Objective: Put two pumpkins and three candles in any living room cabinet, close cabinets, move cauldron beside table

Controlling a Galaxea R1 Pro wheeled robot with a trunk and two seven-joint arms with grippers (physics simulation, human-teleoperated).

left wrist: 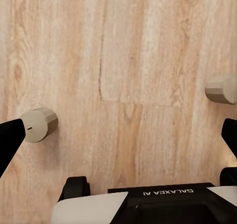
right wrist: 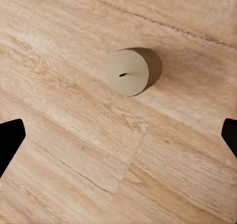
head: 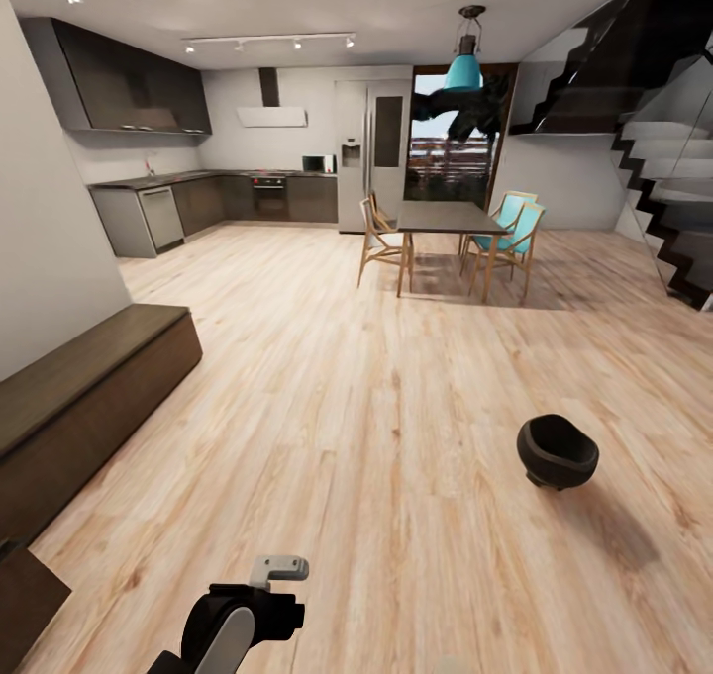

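Note:
Two pale candles lie on the wood floor in the left wrist view, one [left wrist: 38, 125] by one fingertip and the other [left wrist: 221, 89] near the opposite edge. My left gripper [left wrist: 118, 140] hangs open above the bare floor between them. In the right wrist view a single candle [right wrist: 133, 71] lies on the floor with its wick end facing the camera, ahead of my open right gripper [right wrist: 118, 137]. The dark cauldron [head: 557, 451] stands on the floor to the right. The long dark brown cabinet [head: 89, 387] runs along the left wall. The pumpkins are out of view.
My left arm [head: 243, 620] shows at the bottom of the head view. A dark brown panel [head: 25, 595] juts in at the lower left corner. A dining set [head: 451, 234] with chairs, a kitchen [head: 248, 194] and stairs [head: 673, 209] lie far ahead across open floor.

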